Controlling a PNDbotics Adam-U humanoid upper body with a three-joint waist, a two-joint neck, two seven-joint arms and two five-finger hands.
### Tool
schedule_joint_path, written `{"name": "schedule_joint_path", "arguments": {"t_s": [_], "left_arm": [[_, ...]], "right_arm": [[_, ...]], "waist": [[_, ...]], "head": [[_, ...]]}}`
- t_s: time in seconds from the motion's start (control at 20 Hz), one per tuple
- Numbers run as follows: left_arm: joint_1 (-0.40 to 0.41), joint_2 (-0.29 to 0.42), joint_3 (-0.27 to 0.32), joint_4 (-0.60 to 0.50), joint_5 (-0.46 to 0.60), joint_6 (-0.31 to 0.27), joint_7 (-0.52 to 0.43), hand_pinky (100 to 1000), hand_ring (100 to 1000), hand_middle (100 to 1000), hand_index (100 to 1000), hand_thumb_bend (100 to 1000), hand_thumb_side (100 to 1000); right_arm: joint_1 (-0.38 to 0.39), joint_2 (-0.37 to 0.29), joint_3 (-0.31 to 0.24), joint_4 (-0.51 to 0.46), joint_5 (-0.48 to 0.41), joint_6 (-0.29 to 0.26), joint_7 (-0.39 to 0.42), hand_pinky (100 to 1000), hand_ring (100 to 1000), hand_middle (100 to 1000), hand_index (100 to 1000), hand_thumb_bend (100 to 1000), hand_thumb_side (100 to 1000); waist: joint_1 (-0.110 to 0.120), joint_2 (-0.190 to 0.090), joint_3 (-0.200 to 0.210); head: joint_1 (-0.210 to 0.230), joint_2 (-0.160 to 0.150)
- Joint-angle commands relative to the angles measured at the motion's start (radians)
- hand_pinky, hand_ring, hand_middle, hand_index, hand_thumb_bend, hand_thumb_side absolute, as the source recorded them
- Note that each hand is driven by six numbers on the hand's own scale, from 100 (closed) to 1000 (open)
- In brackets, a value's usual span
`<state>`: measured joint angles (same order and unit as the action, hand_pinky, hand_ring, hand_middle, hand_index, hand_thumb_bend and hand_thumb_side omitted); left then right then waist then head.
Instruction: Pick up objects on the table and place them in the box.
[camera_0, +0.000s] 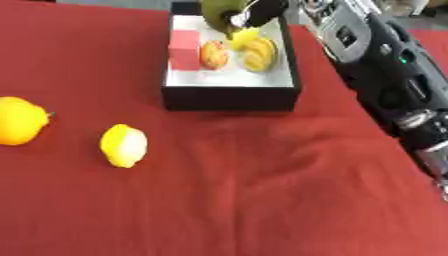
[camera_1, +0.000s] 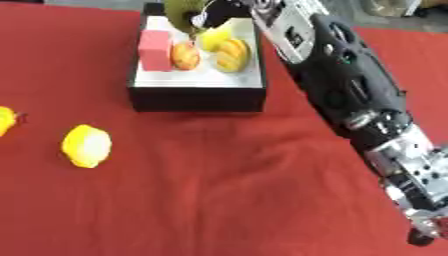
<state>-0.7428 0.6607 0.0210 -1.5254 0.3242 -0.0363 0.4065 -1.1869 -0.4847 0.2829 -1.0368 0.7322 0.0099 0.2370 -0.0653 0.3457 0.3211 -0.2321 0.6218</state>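
A pear (camera_0: 19, 120) sits at the table's left edge; a lemon (camera_0: 123, 145) lies beside it; the black box (camera_0: 231, 96) near the far edge holds a pink block (camera_0: 184, 49) and fruit; the right hand (camera_0: 248, 16), fingers curled, grips a green fruit (camera_0: 218, 11) over the box.

A red cloth (camera_0: 262, 200) covers the table; grey floor beyond.
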Motion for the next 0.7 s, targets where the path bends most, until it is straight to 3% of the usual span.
{"name": "schedule_joint_path", "arguments": {"t_s": [0.05,0.1,0.2,0.3,0.5,0.7], "left_arm": [[-0.016,0.022,0.007,-0.015,-0.001,-0.002,-0.001,767,868,794,821,562,629],[-0.015,0.022,0.007,-0.015,0.0,-0.002,-0.002,767,868,794,821,562,629],[-0.013,0.023,0.007,-0.014,0.0,-0.001,-0.002,767,868,794,821,561,630],[-0.009,0.025,0.007,-0.013,0.0,-0.001,-0.002,767,868,795,821,562,630],[0.002,0.029,0.011,-0.01,-0.001,-0.002,0.001,767,868,795,821,562,629],[0.02,0.039,0.016,-0.007,-0.002,-0.003,0.005,768,868,795,821,562,629]], "right_arm": [[-0.025,-0.003,-0.026,0.046,0.038,-0.025,-0.038,757,686,525,671,434,100],[-0.024,-0.002,-0.03,0.053,0.037,-0.029,-0.044,762,702,553,697,455,100],[-0.024,-0.003,-0.032,0.052,0.029,-0.036,-0.055,817,819,744,858,587,245],[-0.026,-0.009,-0.031,0.033,0.029,-0.053,-0.066,863,881,840,931,649,307],[-0.024,-0.028,-0.037,-0.02,-0.02,-0.058,-0.074,874,906,878,951,669,295],[-0.001,-0.087,-0.038,-0.141,-0.145,-0.031,-0.055,864,893,864,946,639,279]], "waist": [[0.006,-0.019,0.001],[0.007,-0.019,0.0],[0.008,-0.02,-0.002],[0.009,-0.022,-0.006],[0.013,-0.03,-0.016],[0.016,-0.044,-0.032]], "head": [[-0.003,-0.013],[-0.003,-0.013],[0.0,-0.011],[0.005,-0.008],[0.013,0.0],[0.026,0.01]]}}
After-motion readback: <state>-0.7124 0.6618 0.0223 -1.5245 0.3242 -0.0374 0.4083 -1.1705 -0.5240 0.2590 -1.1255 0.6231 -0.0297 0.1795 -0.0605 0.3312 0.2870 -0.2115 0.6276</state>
